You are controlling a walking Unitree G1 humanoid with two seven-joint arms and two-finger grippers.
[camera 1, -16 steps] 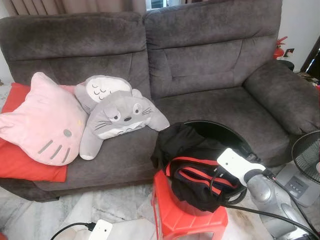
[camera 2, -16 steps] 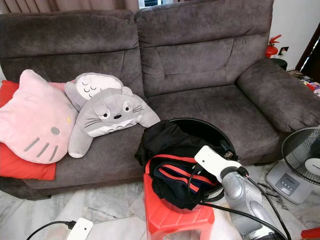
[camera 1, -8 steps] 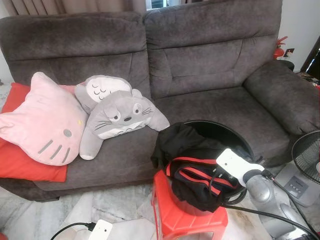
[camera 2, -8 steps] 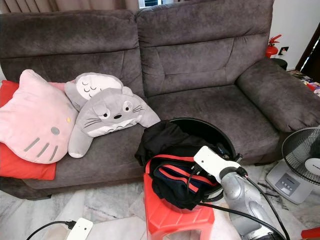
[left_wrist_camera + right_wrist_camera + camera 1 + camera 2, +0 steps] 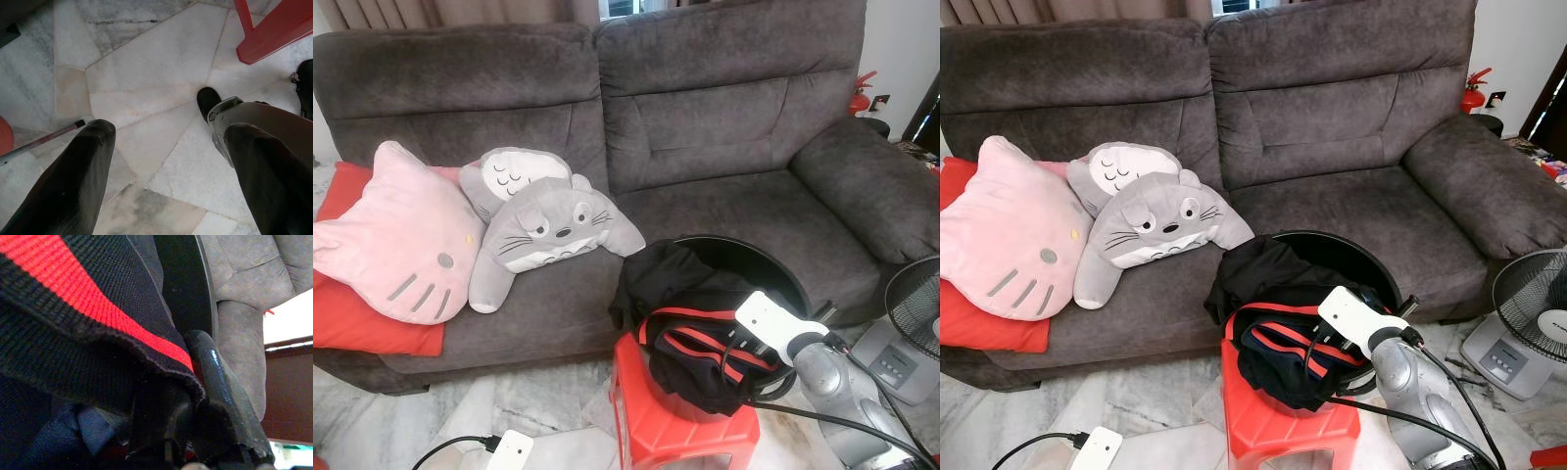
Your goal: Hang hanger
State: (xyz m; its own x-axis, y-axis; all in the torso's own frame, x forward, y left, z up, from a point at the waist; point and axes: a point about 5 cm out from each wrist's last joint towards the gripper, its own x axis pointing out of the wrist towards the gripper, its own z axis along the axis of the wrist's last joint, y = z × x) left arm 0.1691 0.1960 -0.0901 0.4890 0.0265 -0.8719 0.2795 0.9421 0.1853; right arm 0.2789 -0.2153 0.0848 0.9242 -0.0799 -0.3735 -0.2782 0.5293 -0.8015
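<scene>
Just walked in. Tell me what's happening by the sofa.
The robot's right gripper is down in a black basket of clothes that stands on a red stool in front of the grey sofa, its fingers buried in a black garment with red trim. No hanger can be made out yet. The left gripper hangs idle over the marble floor, fingers apart. Plush cushions lie on the sofa seat.
</scene>
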